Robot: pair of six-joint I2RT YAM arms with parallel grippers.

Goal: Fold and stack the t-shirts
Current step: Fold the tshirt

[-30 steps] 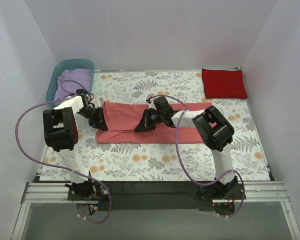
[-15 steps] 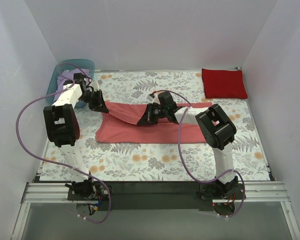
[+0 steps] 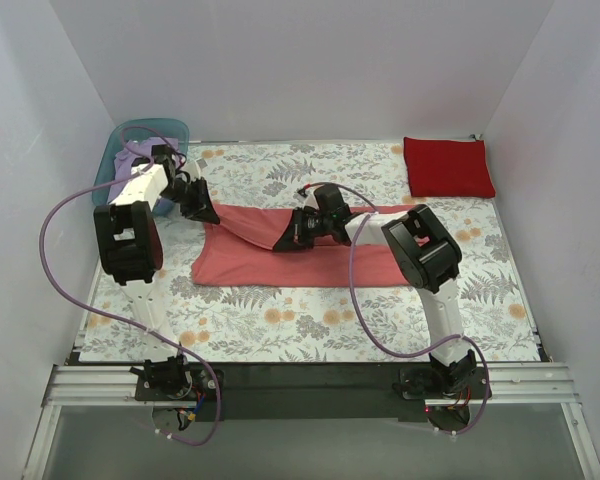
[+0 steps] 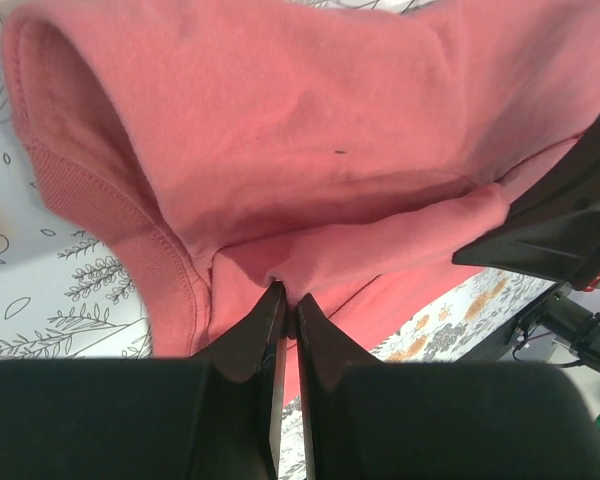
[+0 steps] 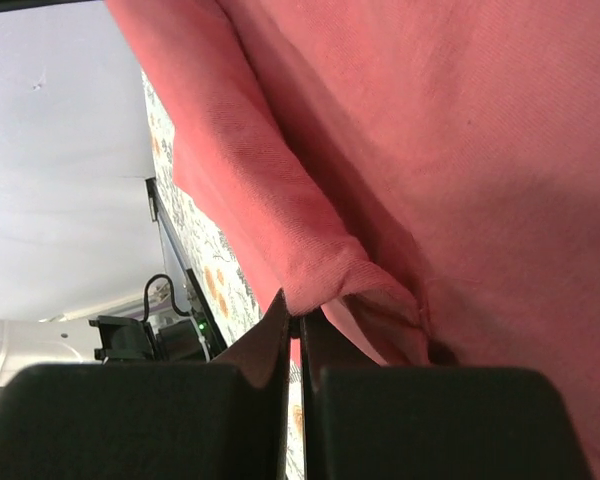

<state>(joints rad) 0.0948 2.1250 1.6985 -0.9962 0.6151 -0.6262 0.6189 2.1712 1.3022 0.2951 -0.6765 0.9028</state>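
The salmon-pink t-shirt (image 3: pixel 310 262) lies across the middle of the floral cloth, its left part lifted. My left gripper (image 3: pixel 206 214) is shut on a fold of that shirt (image 4: pixel 330 150) at its far left edge. My right gripper (image 3: pixel 288 237) is shut on a fold of the same shirt (image 5: pixel 430 150) near its middle. Both hold the cloth a little above the table. The deep red t-shirt (image 3: pixel 448 166) lies folded at the far right. The lavender t-shirt (image 3: pixel 138 160) sits in the teal tub (image 3: pixel 130 132) at the far left.
The white floral-print cloth (image 3: pixel 310 315) covers the table. White walls close in the left, back and right sides. My right arm's black link (image 4: pixel 560 220) shows at the right edge of the left wrist view.
Both grippers have moved toward the far side with the salmon-pink shirt, lifting the edge of its upper layer at the left. The left gripper has moved up near the tub.
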